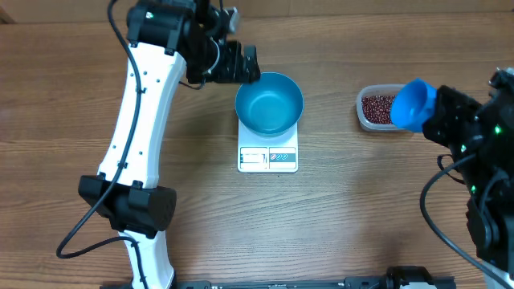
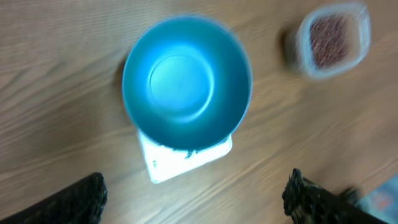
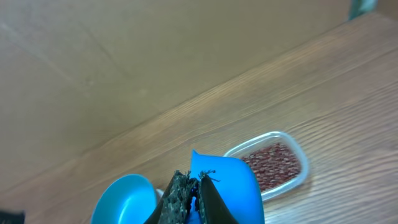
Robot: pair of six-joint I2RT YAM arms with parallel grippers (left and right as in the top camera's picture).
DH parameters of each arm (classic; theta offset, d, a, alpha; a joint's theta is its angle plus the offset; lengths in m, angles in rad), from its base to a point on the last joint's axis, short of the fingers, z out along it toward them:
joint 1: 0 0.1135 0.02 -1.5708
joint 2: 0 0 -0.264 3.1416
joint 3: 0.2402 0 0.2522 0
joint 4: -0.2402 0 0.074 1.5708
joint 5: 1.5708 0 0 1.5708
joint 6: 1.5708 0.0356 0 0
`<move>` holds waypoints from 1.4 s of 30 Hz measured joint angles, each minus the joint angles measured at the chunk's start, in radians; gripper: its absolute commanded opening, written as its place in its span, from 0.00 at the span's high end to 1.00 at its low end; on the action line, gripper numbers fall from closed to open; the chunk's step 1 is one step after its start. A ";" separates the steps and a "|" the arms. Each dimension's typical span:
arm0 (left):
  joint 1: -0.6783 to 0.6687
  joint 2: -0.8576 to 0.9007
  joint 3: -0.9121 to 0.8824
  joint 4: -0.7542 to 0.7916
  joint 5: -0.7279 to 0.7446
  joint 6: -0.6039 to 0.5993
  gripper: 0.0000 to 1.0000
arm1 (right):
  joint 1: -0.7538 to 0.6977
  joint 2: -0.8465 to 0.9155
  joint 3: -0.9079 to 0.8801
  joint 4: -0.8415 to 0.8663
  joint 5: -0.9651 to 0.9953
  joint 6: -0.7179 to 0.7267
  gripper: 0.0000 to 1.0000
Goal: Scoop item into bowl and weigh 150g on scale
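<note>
The bright blue bowl (image 1: 269, 103) (image 2: 186, 81) (image 3: 124, 199) stands empty on the white scale (image 1: 267, 157) (image 2: 186, 160). My left gripper (image 1: 243, 64) (image 2: 193, 202) hovers just behind and left of the bowl, open, with nothing between its fingers (image 2: 74, 202). The red-brown beans (image 1: 377, 106) (image 2: 329, 38) (image 3: 273, 163) fill a clear tub to the right of the scale. My right gripper (image 1: 440, 108) (image 3: 198, 183) is shut on the handle of a small blue scoop (image 1: 412, 104) (image 3: 227, 183), held over the tub's right edge. The scoop's cup looks empty.
The clear plastic tub (image 1: 363, 116) (image 3: 298, 180) sits on the wooden table about a hand's width right of the scale. The left arm's white links (image 1: 140, 120) stretch across the left half of the table. The right arm's dark body (image 1: 482, 160) fills the right edge.
</note>
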 measured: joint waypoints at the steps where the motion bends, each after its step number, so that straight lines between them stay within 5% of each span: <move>1: -0.016 0.000 0.000 -0.033 -0.039 0.029 0.12 | 0.000 -0.004 0.002 -0.014 0.022 -0.001 0.96; 3: -0.053 0.000 0.001 -0.090 -0.132 0.060 0.14 | 0.000 -0.002 0.003 -0.026 0.037 0.000 0.96; 6: -0.124 0.000 0.001 -0.151 -0.284 0.083 0.36 | 0.000 0.015 0.003 -0.039 0.051 -0.001 0.96; 19: -0.306 -0.039 0.001 -0.138 -0.540 0.003 0.35 | 0.000 0.046 0.003 -0.093 0.123 -0.001 0.96; 26: -0.327 -0.356 -0.014 -0.107 -0.621 -0.011 0.32 | 0.000 0.083 0.003 -0.092 0.133 0.000 0.96; 31: -0.327 -0.570 -0.229 -0.059 -0.642 -0.021 0.31 | 0.000 0.127 0.003 -0.087 0.130 0.000 0.96; 36: -0.327 -0.690 -0.766 0.294 -0.638 -0.025 0.31 | 0.000 0.134 0.005 -0.076 0.117 0.000 0.96; 39: -0.327 -0.720 -1.120 0.665 -0.584 -0.053 0.30 | 0.000 0.134 0.006 -0.077 0.114 0.000 0.96; 42: -0.327 -0.720 -1.304 0.887 -0.529 -0.092 0.00 | 0.000 0.134 0.006 -0.079 0.113 0.000 0.96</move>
